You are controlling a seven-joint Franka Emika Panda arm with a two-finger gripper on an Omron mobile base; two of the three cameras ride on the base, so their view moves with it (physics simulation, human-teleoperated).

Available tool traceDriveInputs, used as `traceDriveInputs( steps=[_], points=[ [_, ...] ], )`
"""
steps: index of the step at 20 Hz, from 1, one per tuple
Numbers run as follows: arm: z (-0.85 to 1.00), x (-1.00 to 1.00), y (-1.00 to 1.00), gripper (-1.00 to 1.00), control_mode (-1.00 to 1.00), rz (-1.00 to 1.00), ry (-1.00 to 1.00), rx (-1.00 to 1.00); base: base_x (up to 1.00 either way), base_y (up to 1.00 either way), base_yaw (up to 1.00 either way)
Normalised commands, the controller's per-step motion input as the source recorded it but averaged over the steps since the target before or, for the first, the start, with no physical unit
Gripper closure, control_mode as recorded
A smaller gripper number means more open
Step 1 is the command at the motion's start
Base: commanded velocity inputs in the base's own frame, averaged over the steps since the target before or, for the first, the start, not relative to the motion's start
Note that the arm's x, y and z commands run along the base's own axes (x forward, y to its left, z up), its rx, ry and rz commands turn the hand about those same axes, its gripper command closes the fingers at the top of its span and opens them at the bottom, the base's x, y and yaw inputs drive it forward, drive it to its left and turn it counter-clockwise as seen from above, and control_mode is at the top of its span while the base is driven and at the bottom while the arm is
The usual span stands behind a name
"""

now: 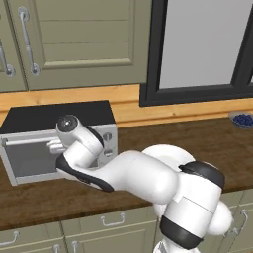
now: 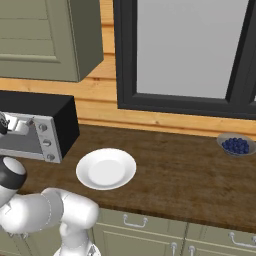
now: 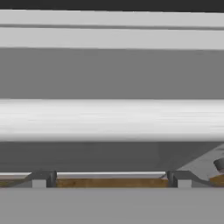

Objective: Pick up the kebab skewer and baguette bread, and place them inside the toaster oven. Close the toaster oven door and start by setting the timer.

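One toaster oven [image 1: 59, 143] stands on the surface [image 2: 180, 175], with one long bar handle [image 3: 112, 119] across its door. Three round knobs [image 2: 46, 142] are stacked on its side. One white plate [image 2: 106, 168] lies there too, and one small bowl of blueberries [image 2: 235, 145] sits well apart from it. One dark-framed window [image 2: 185, 50] is on the wall. One robot arm [image 1: 148, 183] reaches in.

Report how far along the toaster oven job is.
Looks done: the white plate is bare and the toaster oven door stands shut, though the glass does not show whether the food is inside. In hand: the open gripper sits at the door's bar handle, gripping nothing. Left: setting the timer knobs.
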Motion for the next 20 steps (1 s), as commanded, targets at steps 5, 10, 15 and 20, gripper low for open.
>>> traceDriveInputs(
  steps=[5, 10, 15, 20],
  points=[
    [0.11, -0.23, 0.0, -1.0, -1.0, 0.0, 0.0, 0.0, 0.0, 0.0, 0.0],
    [0.04, -0.48, -0.02, -1.0, -1.0, 0.0, 0.0, -0.02, 0.0, 0.0, 0.0],
    [0.01, -0.48, -0.36, -1.0, -1.0, 0.0, 0.0, -0.05, 0.0, 0.0, 0.0],
    [0.0, -0.53, -0.34, -1.0, -1.0, 0.12, 0.0, -0.2, 0.0, 0.0, 0.0]
  ],
)
